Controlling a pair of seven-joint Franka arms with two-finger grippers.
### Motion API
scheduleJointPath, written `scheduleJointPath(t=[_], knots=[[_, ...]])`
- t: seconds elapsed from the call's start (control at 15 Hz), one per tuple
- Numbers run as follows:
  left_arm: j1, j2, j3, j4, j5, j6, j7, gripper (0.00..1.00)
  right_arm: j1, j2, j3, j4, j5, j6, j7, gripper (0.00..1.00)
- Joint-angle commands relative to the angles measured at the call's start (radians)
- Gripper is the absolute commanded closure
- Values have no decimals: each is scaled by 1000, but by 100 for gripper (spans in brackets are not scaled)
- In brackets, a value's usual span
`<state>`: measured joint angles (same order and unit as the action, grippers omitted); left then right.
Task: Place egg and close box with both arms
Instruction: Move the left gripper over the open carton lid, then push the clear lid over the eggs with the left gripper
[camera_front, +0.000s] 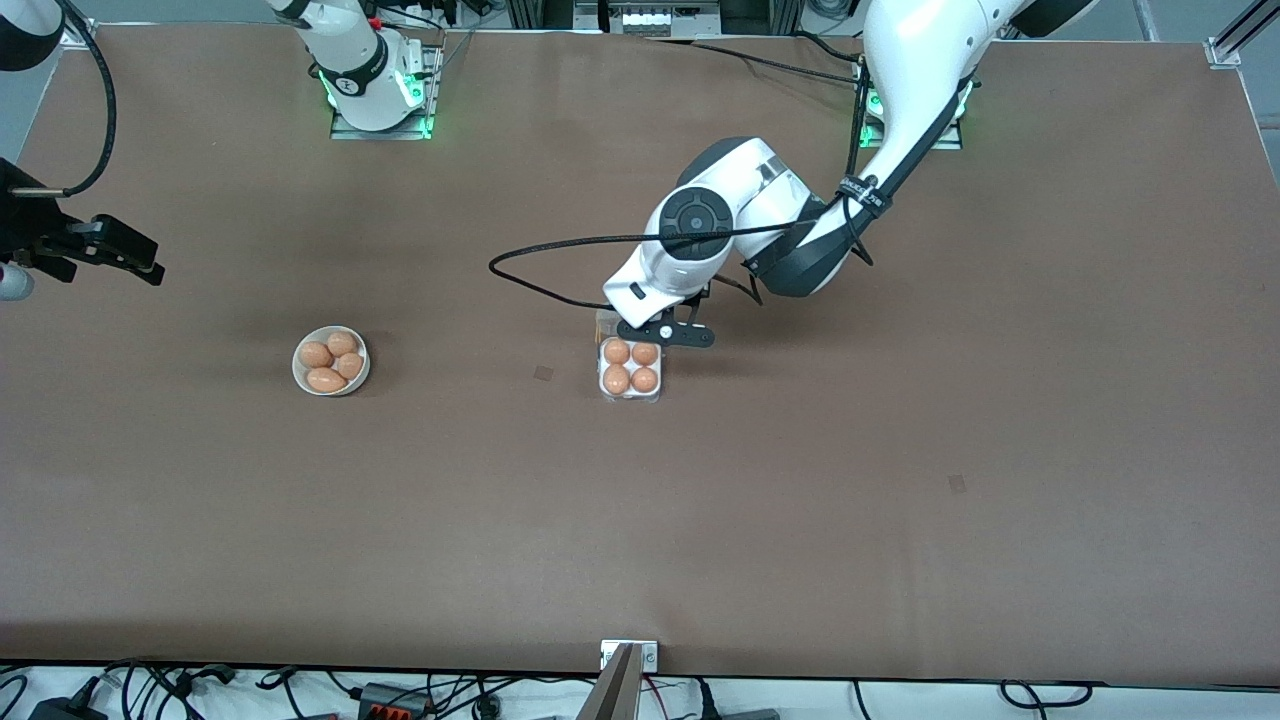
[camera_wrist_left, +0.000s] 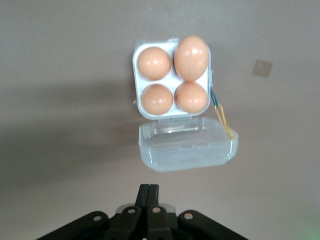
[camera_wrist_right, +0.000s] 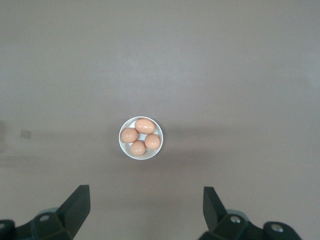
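The box (camera_front: 630, 392) (camera_wrist_left: 137, 75) sits mid-table with its clear lid (camera_wrist_left: 187, 147) hinged open, lying flat just farther from the front camera than the tray. Each of its cells holds a tan-orange egg (camera_front: 617, 379); one egg (camera_wrist_left: 191, 57) stands taller than the others. My left gripper (camera_front: 668, 333) (camera_wrist_left: 149, 192) hovers over the open lid, shut with nothing between its fingers. Over the right arm's end of the table hangs my right gripper (camera_front: 130, 255) (camera_wrist_right: 146, 200), open and empty, high above a bowl.
A round white bowl (camera_front: 331, 360) (camera_wrist_right: 140, 137) with several more eggs sits toward the right arm's end, level with the box. A yellow-and-blue band (camera_wrist_left: 220, 112) lies against the box's hinge corner. A black cable (camera_front: 560, 245) loops from the left arm.
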<state>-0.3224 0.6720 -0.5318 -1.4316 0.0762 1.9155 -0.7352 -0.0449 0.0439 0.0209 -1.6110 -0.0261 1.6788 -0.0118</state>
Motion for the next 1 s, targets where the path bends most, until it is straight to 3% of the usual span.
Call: scheduleJointPath(t=[0.0,0.73,0.93], knots=[[-21,3,-5,16,1,-43,-13,100,64,-1,-42,-1,3,6,-2,0],[-67,95,3,23,-1,-32,-6,100,34,4,-50,-3,12,-1,1,0],[-66,144,9,46,2,22,-3,100,31,1,-50,-3,12,-2,1,0]])
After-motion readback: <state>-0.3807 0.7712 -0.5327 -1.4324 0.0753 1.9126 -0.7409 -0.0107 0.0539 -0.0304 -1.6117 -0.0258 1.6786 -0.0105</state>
